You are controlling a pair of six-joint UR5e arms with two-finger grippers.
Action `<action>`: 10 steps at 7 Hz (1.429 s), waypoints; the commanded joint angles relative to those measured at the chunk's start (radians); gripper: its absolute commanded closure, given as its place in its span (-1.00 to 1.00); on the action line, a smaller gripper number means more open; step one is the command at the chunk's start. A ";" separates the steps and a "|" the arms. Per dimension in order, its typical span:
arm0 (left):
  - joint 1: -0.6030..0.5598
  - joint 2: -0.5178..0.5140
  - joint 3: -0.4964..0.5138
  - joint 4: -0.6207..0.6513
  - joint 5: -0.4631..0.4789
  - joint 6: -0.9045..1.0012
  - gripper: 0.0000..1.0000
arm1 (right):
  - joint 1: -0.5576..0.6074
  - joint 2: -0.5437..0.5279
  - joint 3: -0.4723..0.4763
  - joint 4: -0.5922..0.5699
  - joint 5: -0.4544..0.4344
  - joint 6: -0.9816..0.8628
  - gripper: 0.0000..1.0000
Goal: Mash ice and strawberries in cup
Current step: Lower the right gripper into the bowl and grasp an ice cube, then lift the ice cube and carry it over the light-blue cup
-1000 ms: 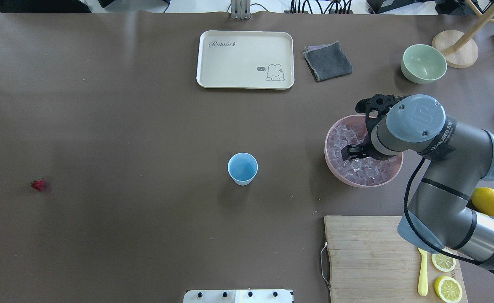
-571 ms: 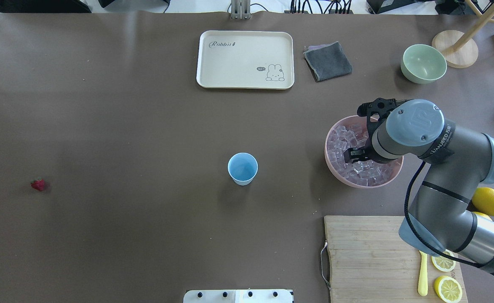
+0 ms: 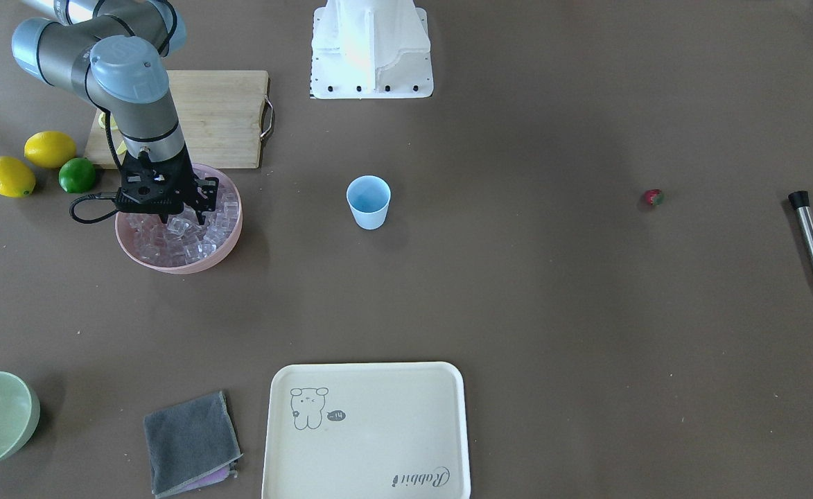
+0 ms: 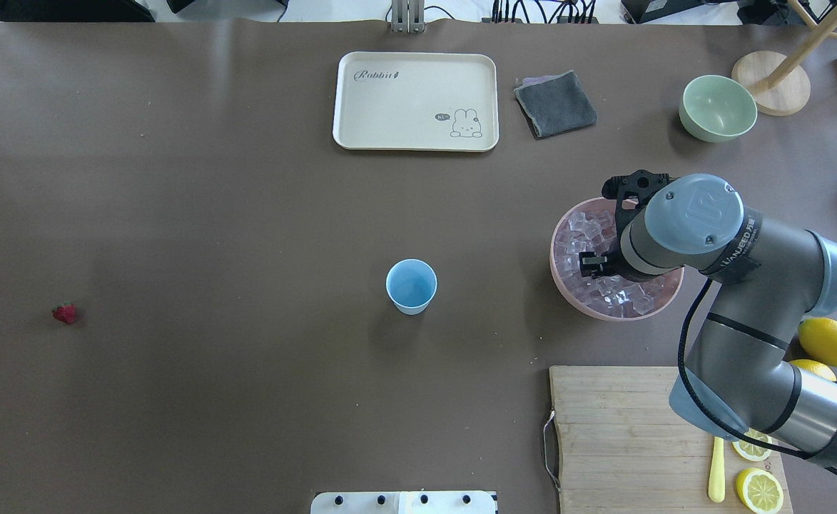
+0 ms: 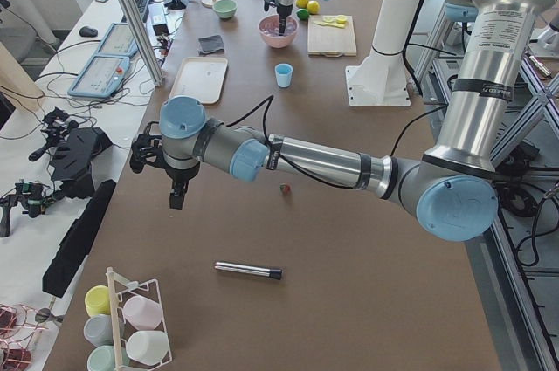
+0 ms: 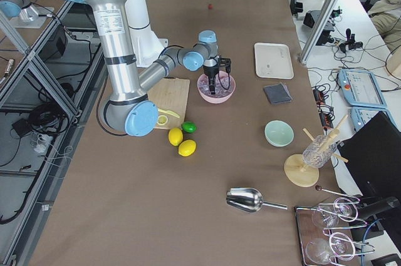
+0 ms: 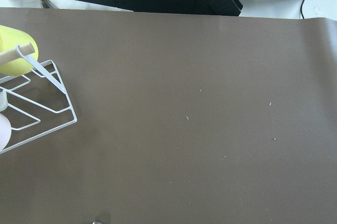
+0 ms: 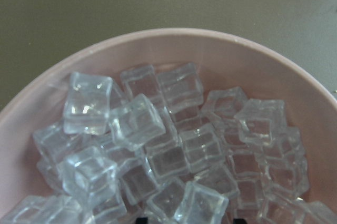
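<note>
**Ana:** Glassy, clear, colourless cubes: that is the ice (image 8: 158, 145), many alike, heaped in the pink bowl (image 4: 604, 310) on the robot's right side of the bench (image 4: 211, 214).

**Ben:** And the right jaws?

**Ana:** They point straight down from the right arm (image 4: 696, 221), with the tips sunk among the cubes. The wrist view shows two dark tips at its bottom edge, spread apart with ice between them. I see no cube clearly pinched.

**Ben:** Where is the cup?

**Ana:** The cup (image 4: 411, 285) is light blue, tapered and without a handle. It stands upright near the middle of the bench, well apart from the bowl.

**Ben:** The strawberry?

**Ana:** One tiny red strawberry (image 4: 65, 313) with a green cap lies alone far over on the robot's left side, well apart from the cup.

**Ben:** The left jaws?

**Ana:** The left arm (image 5: 306, 157) reaches out over that end, and its jaws hang above the brown surface. Only the side view shows them, so I cannot tell how far apart they stand.

**Ben:** Anything else?

**Ana:** A metal rod (image 3: 811, 239) with a black tip lies beyond the strawberry. Two lemons (image 3: 49, 149) and a lime (image 3: 77, 174) sit close together just beside the wooden board (image 3: 205, 118)
</note>
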 commanded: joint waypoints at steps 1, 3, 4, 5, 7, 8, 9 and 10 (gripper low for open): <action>-0.002 0.010 0.001 -0.003 -0.005 0.003 -0.97 | 0.031 0.006 0.001 -0.007 0.003 0.001 1.00; -0.001 0.018 0.004 -0.006 -0.007 0.003 -0.97 | 0.077 0.005 0.008 -0.011 0.011 -0.013 1.00; -0.001 0.019 0.007 -0.006 -0.005 0.003 -0.97 | 0.091 0.008 0.015 -0.011 0.014 -0.014 1.00; -0.001 0.019 0.007 -0.006 -0.001 0.003 -0.97 | 0.116 0.020 0.035 -0.023 0.019 -0.014 1.00; -0.001 0.018 0.002 -0.003 -0.008 0.003 -0.97 | 0.136 0.054 0.112 -0.080 0.023 -0.014 1.00; -0.002 0.018 0.001 -0.002 -0.010 0.003 -0.97 | 0.136 0.096 0.112 -0.080 0.019 -0.011 1.00; -0.001 0.016 0.002 0.000 -0.010 0.003 -0.97 | 0.136 0.133 0.113 -0.073 0.017 -0.011 1.00; -0.001 0.012 0.001 -0.003 -0.010 0.003 -0.97 | 0.133 0.176 0.121 -0.061 0.019 -0.013 1.00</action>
